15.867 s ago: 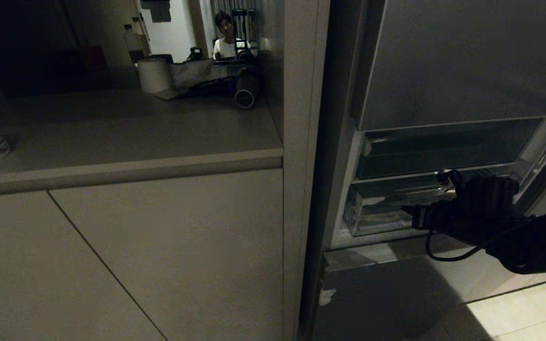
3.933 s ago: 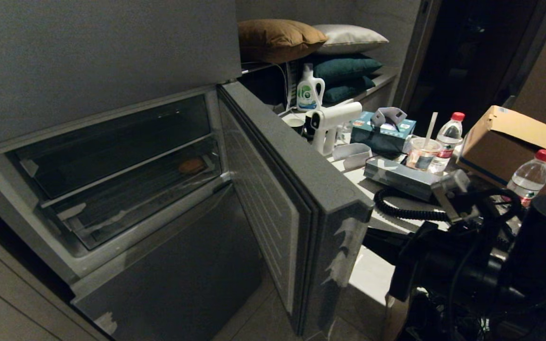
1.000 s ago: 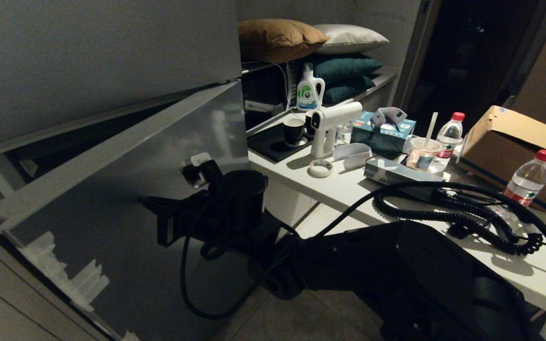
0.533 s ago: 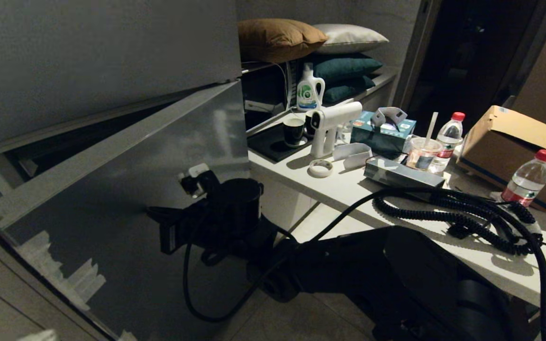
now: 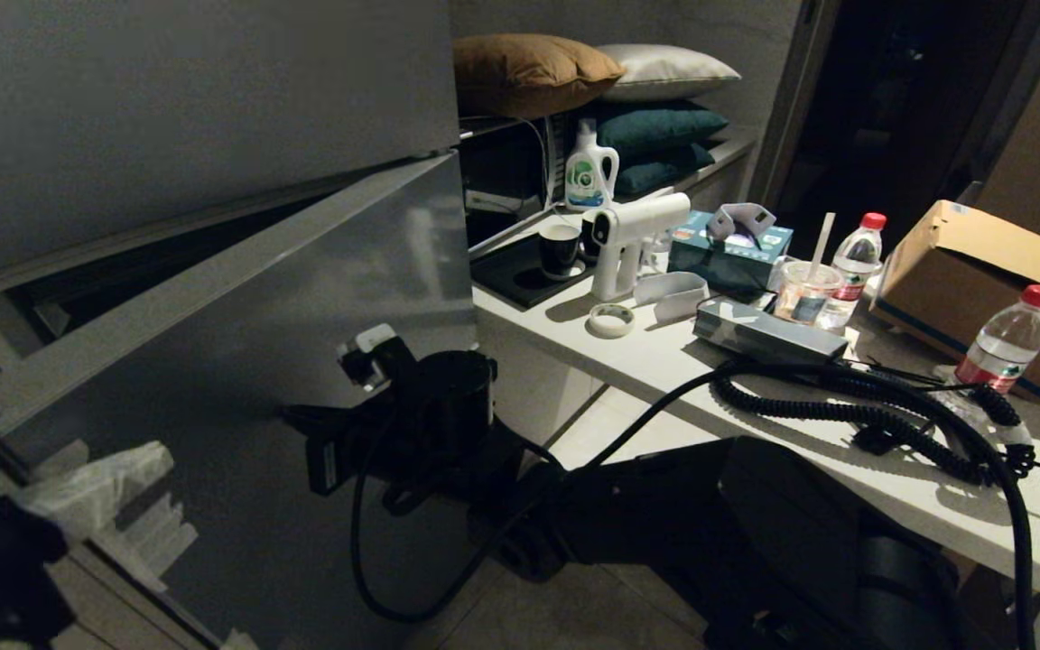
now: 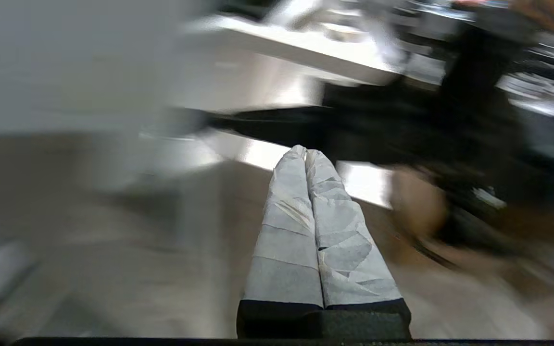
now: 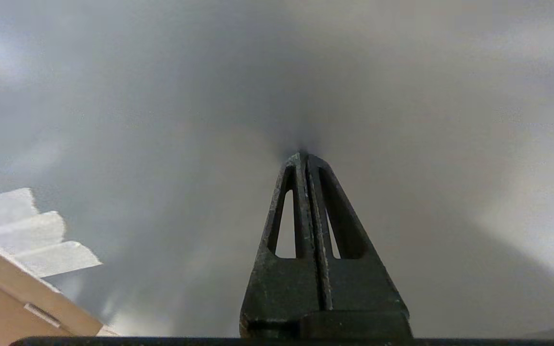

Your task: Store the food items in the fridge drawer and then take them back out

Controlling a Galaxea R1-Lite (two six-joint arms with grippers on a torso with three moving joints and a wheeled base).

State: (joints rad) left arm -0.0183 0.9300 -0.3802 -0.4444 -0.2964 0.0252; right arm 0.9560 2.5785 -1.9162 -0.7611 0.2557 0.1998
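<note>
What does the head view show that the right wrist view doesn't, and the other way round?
Only the head view shows the white counter with its spray gun, red-capped bottles, cardboard box and coiled cable, the stacked pillows, and the left gripper at the lower left edge. Only the right wrist view shows the slots in the right gripper's fingers, which are pressed together, tips at the grey door panel. Both show that panel and the whitish tape scraps near its lower corner.

- Door panel (image 5: 240, 361): smooth metallic grey, faintly reflective, patched with whitish tape.
- Left gripper (image 6: 304, 153): fingers wrapped in creased white tape.
- Box (image 5: 980, 271): matt cardboard.
</note>
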